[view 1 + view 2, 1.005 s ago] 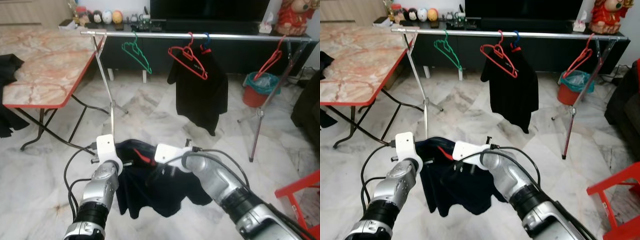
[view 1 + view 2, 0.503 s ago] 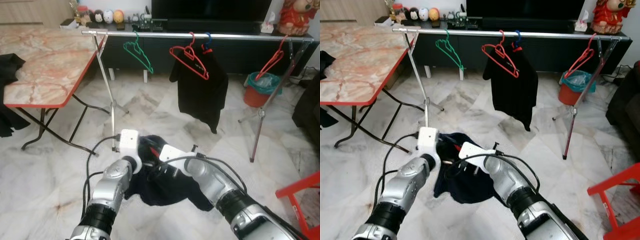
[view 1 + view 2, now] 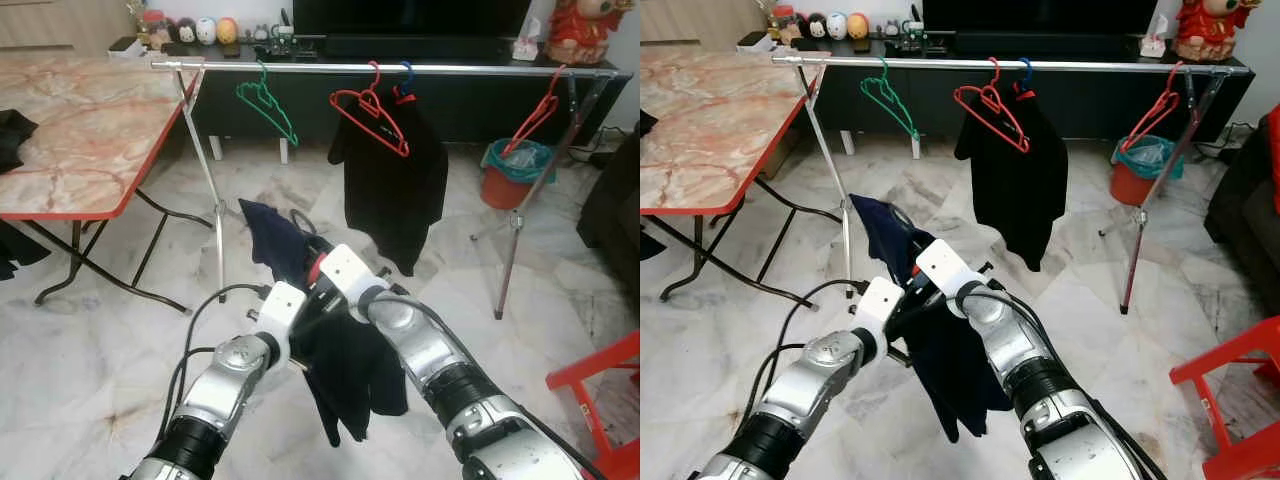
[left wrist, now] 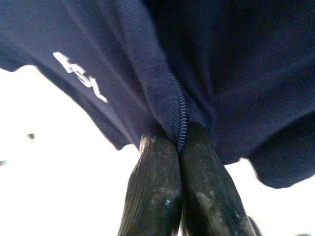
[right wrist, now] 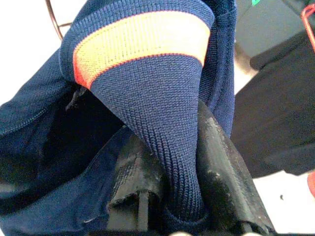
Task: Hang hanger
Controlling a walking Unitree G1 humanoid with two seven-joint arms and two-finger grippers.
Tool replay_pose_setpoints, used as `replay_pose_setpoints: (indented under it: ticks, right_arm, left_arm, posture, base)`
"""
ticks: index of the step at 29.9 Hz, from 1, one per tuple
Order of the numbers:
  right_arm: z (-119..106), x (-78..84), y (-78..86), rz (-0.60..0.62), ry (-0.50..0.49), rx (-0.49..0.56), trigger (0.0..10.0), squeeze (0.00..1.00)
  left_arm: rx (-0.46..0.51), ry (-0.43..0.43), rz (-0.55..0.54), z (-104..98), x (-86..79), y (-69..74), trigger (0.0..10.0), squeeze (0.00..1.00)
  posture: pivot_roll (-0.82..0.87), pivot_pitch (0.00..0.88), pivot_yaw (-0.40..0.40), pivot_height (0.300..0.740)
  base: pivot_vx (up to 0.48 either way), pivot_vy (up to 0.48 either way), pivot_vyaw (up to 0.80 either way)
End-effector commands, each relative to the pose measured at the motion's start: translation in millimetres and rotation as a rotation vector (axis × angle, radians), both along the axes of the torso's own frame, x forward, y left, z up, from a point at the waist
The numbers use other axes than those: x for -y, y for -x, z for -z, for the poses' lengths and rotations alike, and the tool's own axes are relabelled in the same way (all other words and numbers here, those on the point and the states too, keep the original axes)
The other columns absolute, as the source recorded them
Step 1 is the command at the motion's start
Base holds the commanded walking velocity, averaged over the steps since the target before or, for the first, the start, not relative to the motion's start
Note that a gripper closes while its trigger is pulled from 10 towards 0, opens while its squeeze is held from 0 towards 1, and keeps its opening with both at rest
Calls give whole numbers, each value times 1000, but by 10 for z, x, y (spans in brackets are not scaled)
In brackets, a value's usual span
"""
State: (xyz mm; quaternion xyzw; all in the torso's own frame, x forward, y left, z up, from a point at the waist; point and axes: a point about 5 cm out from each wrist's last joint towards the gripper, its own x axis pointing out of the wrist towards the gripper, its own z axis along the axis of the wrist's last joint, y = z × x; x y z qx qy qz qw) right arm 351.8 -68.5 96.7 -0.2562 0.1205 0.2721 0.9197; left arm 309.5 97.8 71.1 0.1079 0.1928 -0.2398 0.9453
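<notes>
1. The task's thing is a navy garment (image 3: 340, 360), held up between both grippers in front of the robot, well short of the clothes rail (image 3: 400, 69). A wire hook (image 3: 303, 222) rises from its upper part, so a hanger appears to sit inside it; the hanger body is hidden by cloth.
2. The left gripper (image 4: 179, 147) is clamped on the garment, its two black fingers (image 4: 155, 191) pressed together on a zipper seam.
3. The right gripper (image 5: 167, 162) is clamped on a ribbed knit collar or cuff (image 5: 142, 54) with an orange band edged in red.
4. Risk, as a judgement: both grips are on fabric, not on the hanger. The cloth may slide off the hanger, or the hook may swing freely and miss the rail.
5. Risk: the hanging length of the garment may catch the rail's upright leg (image 3: 212, 200) during the approach.
6. Risk: the rail already carries a green hanger (image 3: 266, 102), a red hanger (image 3: 372, 115), a black shirt (image 3: 395, 190) and a second red hanger (image 3: 533, 112). A poor choice of gap may knock one loose.
7. Materials: the garment is soft, limp knit, ribbed at the band, with small white lettering. The rail is thin shiny metal tube. The floor (image 3: 120, 340) is glossy marble tile.
8. A marble-pattern table (image 3: 70, 130) with a red edge stands to the robot's left.
</notes>
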Motion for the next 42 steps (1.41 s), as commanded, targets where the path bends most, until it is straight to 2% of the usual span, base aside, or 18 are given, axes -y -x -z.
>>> replay_pose_setpoints:
  ticks: [1, 3, 5, 6, 8, 12, 16, 17, 18, 19, 24, 28, 31, 32, 37, 38, 40, 42]
  right_arm:
    - [-122, -9, -35, -14, -43, 45, 10000, 0]
    - [-98, 4, -18, -41, -25, 40, 10000, 0]
    - [-29, 87, 19, -81, 7, 11, 10000, 0]
    - [-22, 100, 21, -84, 13, 9, 10000, 0]
    - [30, 254, 19, -71, 63, 0, 10000, 0]
    - [35, 399, -11, -24, 68, 1, 10000, 0]
    - [-20, 468, -51, 4, 46, 12, 10000, 0]
    - [-38, 470, -59, 7, 38, 17, 10000, 0]
    - [-50, 465, -64, 11, 25, 19, 10000, 0]
    - [-63, 452, -69, 13, 8, 22, 10000, 0]
    - [-67, 307, -57, -33, -13, 26, 10000, 0]
    - [-43, 212, -31, -72, -12, 20, 10000, 0]
    - [-61, 194, -12, -121, -31, 20, 10000, 0]
    - [-60, 223, -7, -142, -20, 15, 10000, 0]
    - [-28, 428, -26, -151, 66, 12, 10000, 0]
    - [0, 480, -2, -187, 81, -11, 10000, 0]
    - [14, 503, 9, -202, 89, -22, 10000, 0]
    - [74, 636, 87, -313, 154, -63, 10000, 0]
  left_arm:
    - [24, -53, -40, 24, -124, -10, 10000, 0]
    - [49, -80, -64, 8, -192, -28, 10000, 0]
    - [109, -139, -138, -47, -400, -80, 10000, 0]
    - [119, -151, -143, -56, -420, -86, 10000, 0]
    - [148, -138, -160, -103, -503, -90, 10000, 0]
    - [126, -150, -112, -48, -509, -40, 10000, 0]
    - [93, -125, -36, 26, -424, 33, 10000, 0]
    - [89, -115, -8, 36, -381, 50, 10000, 580]
    - [83, -106, 21, 47, -335, 69, 10000, 980]
    - [77, -93, 66, 59, -266, 99, 10000, 1000]
    - [86, -57, 155, 45, -109, 144, 10000, 1000]
    - [90, -35, 182, 20, -89, 160, 10000, 1000]
    - [123, -40, 141, -38, -200, 118, 10000, 1000]
    - [143, -34, 93, -82, -296, 76, 10000, 1000]
    - [289, -130, -109, -270, -712, -60, 10000, 1000]
    - [317, -143, -149, -325, -812, -72, 10000, 0]
    - [326, -144, -158, -346, -843, -75, 10000, 0]
    - [372, -150, -198, -456, -994, -77, 10000, 0]
  posture:
    - [80, 0, 33, 740]
    - [80, 0, 34, 740]
    - [80, 0, 34, 740]
    - [80, 0, 34, 740]
    - [78, 0, 36, 740]
    - [77, 0, 37, 740]
    - [74, 0, 38, 740]
    - [74, 0, 38, 740]
    - [75, 0, 39, 740]
    - [75, 0, 39, 740]
    - [78, 0, 38, 740]
    - [84, 0, 35, 740]
    - [84, 0, 35, 740]
    - [84, 0, 35, 740]
    - [93, 0, 26, 740]
    - [95, 0, 26, 740]
    - [96, 0, 25, 740]
    - [101, 0, 22, 740]
  base:
    - [0, 0, 0]
    - [0, 0, 0]
    - [0, 0, 0]
    - [0, 0, 0]
    - [0, 0, 0]
    - [0, 0, 0]
    - [0, 0, 0]
    - [0, 0, 0]
    - [0, 0, 0]
    - [0, 0, 0]
    - [0, 0, 0]
    - [0, 0, 0]
    - [0, 0, 0]
    - [0, 0, 0]
    - [0, 0, 0]
    - [0, 0, 0]
    - [0, 0, 0]
    - [0, 0, 0]
